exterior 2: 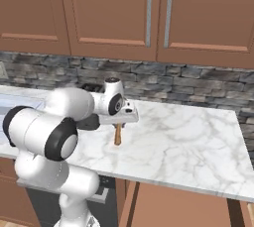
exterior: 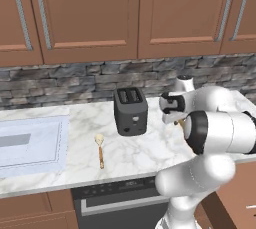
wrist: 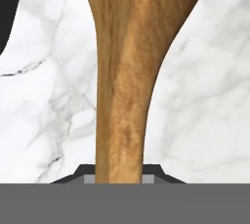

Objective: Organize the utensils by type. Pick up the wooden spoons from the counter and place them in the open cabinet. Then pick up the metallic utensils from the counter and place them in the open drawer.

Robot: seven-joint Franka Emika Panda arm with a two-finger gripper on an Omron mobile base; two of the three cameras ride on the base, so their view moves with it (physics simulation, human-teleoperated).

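Here the tool [exterior 2: 118,128] grips the golden-brown wooden spoon [wrist: 122,86] between its jaws.

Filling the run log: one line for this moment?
phase: first wooden spoon pickup | gripper: shut on golden-brown wooden spoon, above counter | shorter spoon: on counter left of toaster

White Franka Panda arm with dark joints: rises from the base, bends at a large elbow joint, forearm reaching forward over the white marble-veined worktop [exterior 2: 198,137]. Wrist turned downward, hand pointing at the surface. Two-finger end effector [exterior 2: 118,128]: held low, jaws narrowed onto the handle of a golden-brown wooden spoon [wrist: 122,71], which runs between the dark finger tips [wrist: 151,169] in the hand view.
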